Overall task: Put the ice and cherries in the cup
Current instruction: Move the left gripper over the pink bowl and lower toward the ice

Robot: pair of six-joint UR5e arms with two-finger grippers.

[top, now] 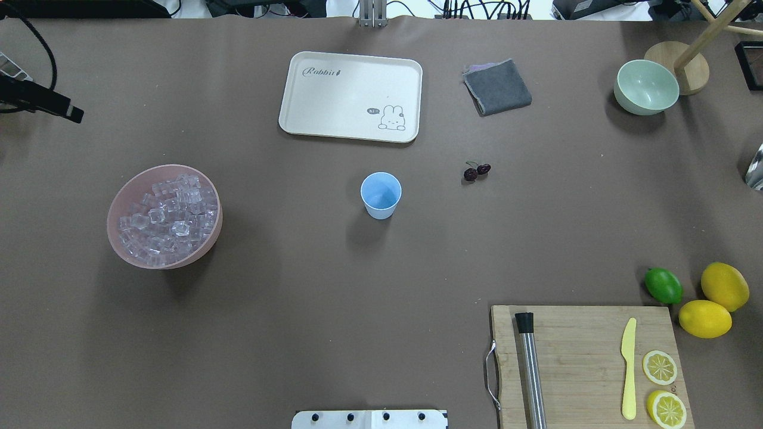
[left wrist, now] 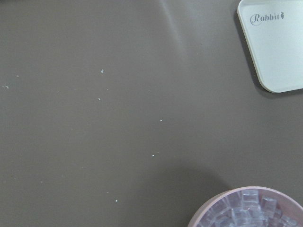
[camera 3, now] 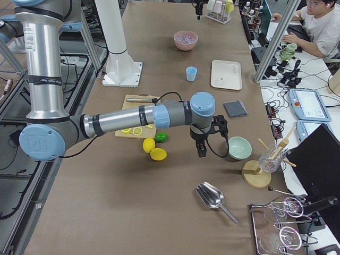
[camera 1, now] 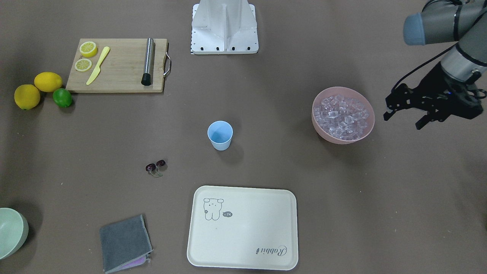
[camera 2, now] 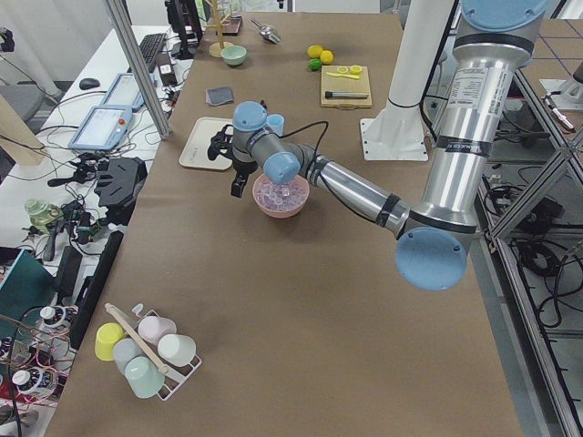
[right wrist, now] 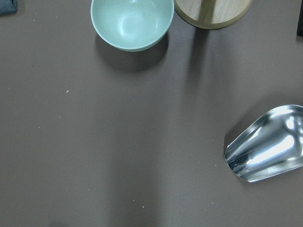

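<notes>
The pale blue cup (camera 1: 220, 135) stands upright and empty at the table's middle; it also shows in the overhead view (top: 380, 195). The two dark cherries (camera 1: 156, 166) lie on the table apart from the cup, also seen from overhead (top: 477, 171). The ice (camera 1: 344, 116) fills a pink bowl (top: 122, 199). My left gripper (camera 1: 402, 121) hovers open and empty beside that bowl, on the side away from the cup. My right gripper (camera 3: 202, 149) shows only in the exterior right view, above the table near the pale green bowl; it is open.
A cream tray (top: 351, 95) and a grey cloth (top: 497, 87) lie beyond the cup. A pale green bowl (top: 647, 87), a wooden stand and a metal scoop (right wrist: 267, 144) are far right. A cutting board (top: 581, 357) holds a muddler, a knife and lemon halves; lemons and a lime lie beside it.
</notes>
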